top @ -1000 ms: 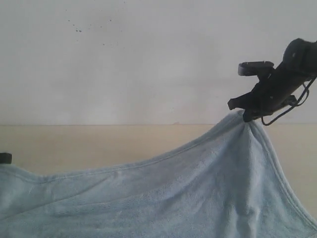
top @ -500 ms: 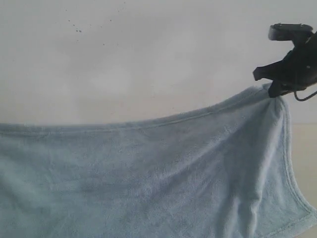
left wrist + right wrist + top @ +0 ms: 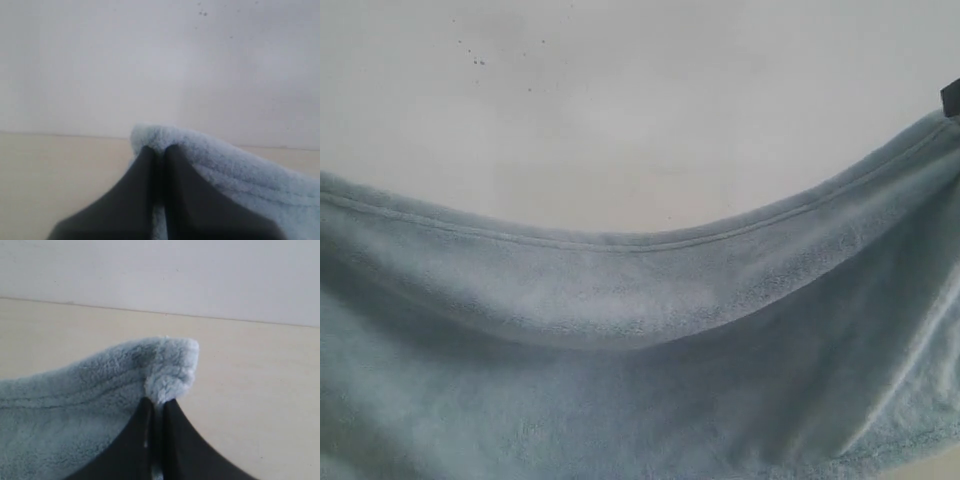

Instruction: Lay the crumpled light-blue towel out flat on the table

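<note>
The pale-blue towel hangs in the air across the whole exterior view, its hemmed top edge sagging in the middle and rising toward both sides. Only a black scrap of the right arm shows at that view's right edge. My left gripper is shut on one towel corner, black fingers pinching the fleece. My right gripper is shut on the other towel corner, which bunches just past its fingertips. The beige table lies below both corners.
A white wall with a few dark specks stands behind the towel. The table meets the wall along a straight line in both wrist views. The hanging towel hides almost all of the table in the exterior view.
Both grippers have lifted the towel's corners up and apart. The top edge rose from near the table to well up the wall, and the right arm almost left the exterior view.
</note>
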### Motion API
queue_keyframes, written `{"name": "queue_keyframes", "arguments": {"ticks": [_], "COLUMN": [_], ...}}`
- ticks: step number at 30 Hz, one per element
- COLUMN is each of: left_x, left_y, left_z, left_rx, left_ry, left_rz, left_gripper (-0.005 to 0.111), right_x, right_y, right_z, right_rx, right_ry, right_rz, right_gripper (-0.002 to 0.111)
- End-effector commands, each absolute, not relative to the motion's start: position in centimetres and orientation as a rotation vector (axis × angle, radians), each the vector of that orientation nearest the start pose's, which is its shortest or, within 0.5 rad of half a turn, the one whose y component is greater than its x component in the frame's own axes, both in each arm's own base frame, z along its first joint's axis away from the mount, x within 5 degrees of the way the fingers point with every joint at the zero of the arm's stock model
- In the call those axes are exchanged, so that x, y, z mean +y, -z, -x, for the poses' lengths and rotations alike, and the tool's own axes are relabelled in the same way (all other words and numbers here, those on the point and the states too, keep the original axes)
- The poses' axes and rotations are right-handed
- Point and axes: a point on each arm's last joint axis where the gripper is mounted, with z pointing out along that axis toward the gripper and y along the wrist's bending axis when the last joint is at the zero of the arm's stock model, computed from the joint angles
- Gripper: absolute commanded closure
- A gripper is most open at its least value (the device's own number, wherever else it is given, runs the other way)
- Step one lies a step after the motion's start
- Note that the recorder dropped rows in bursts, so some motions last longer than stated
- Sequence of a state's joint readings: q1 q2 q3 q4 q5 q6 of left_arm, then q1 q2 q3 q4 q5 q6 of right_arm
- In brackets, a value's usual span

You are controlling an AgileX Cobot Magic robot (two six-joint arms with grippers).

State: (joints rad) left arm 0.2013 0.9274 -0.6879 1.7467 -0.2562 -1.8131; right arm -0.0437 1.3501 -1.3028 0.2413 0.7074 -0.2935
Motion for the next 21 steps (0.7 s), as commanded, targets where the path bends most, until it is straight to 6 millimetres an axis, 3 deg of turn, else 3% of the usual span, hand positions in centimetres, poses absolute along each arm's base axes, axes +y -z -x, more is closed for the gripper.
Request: {"name": "queue_keyframes", "arguments": {"ticks": [1,9,16,19,21], "left_x": [0.6,0.3,1.7,2.9,3.0], "left_y": [-33.9,-34.2,-36.9,-36.9,-36.2], "left_z": [-18.4,-15.8,-11.6,-9.6,-9.0], "left_rx": [1.729,1.639,1.435,1.472,1.572], "left_ry": [0.117,-0.001,-0.253,-0.333,-0.391], "left_rz": [-0.018,-0.021,0.066,0.178,0.147], "left_gripper": [0.103,0.103,0.103,0.103,0.103], "right_x": [0.1,-0.2,-0.3,-0.7,-0.7], "right_y": [-40.2,-39.7,-40.4,-40.9,-41.0], "right_z": [-25.9,-21.4,-19.7,-18.9,-18.5], "right_rx": [2.124,2.083,2.041,2.022,2.018], "right_ry": [-0.070,-0.028,-0.006,0.047,0.094], "right_rz": [0.146,0.074,0.051,0.032,0.049], "right_gripper": [0.107,0.107,0.107,0.107,0.107]}}
